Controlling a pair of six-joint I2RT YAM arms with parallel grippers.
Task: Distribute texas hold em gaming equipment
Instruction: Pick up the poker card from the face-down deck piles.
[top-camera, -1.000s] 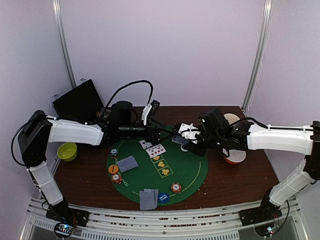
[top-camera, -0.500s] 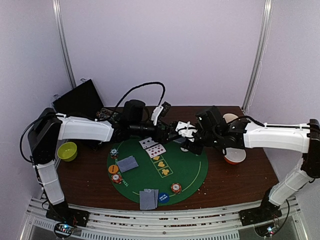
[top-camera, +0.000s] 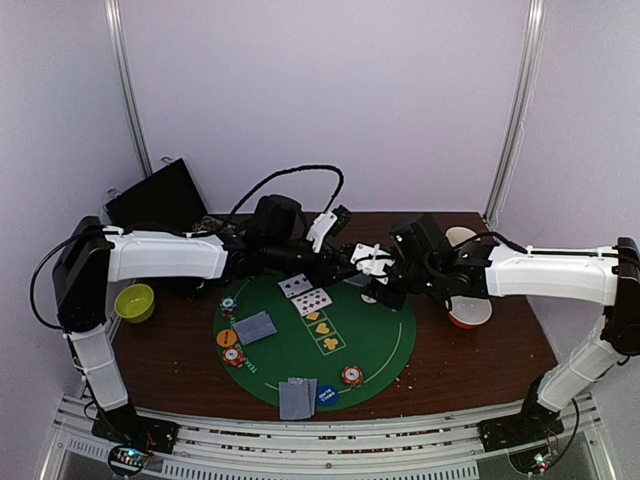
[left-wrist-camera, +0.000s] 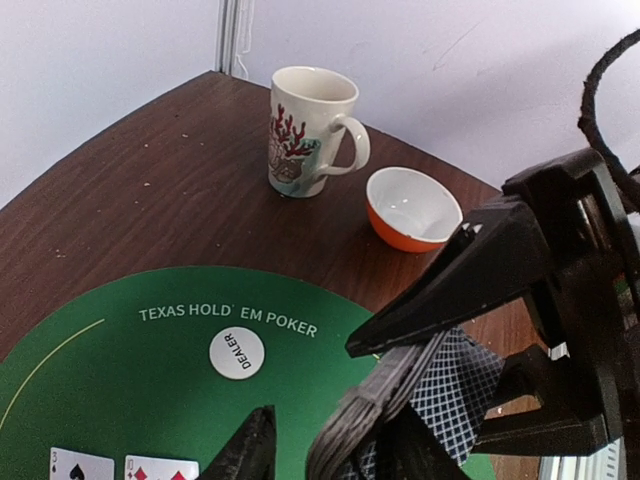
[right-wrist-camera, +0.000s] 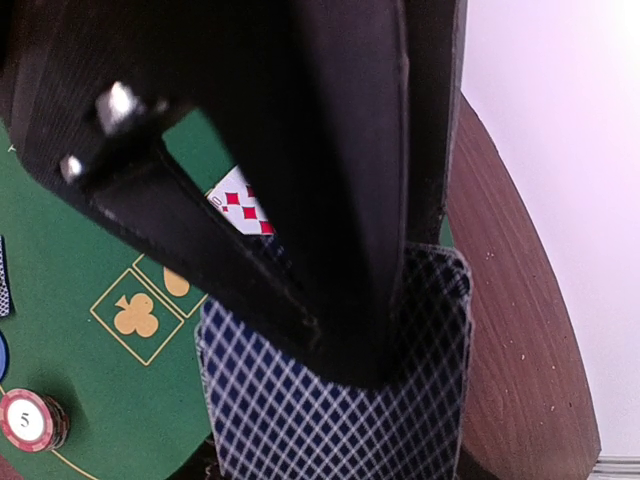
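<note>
1. A lime-green bowl (top-camera: 134, 302) sat on the wooden table (top-camera: 480, 365), just off the left edge of the green poker mat (top-camera: 370, 340).
2. Along the mat's left rim stood the far-left chip stack (top-camera: 229, 305) and the near-left chip stack (top-camera: 234, 356), with an orange disc (top-camera: 227, 338) between them. The left card pile (top-camera: 254, 326) lay face down just inside them.
3. Face-up cards (top-camera: 305, 294) lay toward the mat's far side. On its near edge were the near card pile (top-camera: 297, 397), a blue disc (top-camera: 327, 395) and the near chip stack (top-camera: 351, 375).
4. Above the mat's far edge, the left gripper (left-wrist-camera: 328, 450) had its jaws apart around the end of the deck of cards (left-wrist-camera: 460, 385). Green mat showed between one of its fingers (left-wrist-camera: 252, 448) and the cards, so it had no grip on them.
5. The right gripper (right-wrist-camera: 345, 360) was clamped on that deck and held it in the air over the mat's far right part.
6. A white dealer disc (left-wrist-camera: 237, 352) lay on the mat beside the lettering at its right rim.
7. Off the mat's right edge, a red-and-white bowl (left-wrist-camera: 412, 207) and an upright mug (left-wrist-camera: 305, 130) rested on the wood.
</note>
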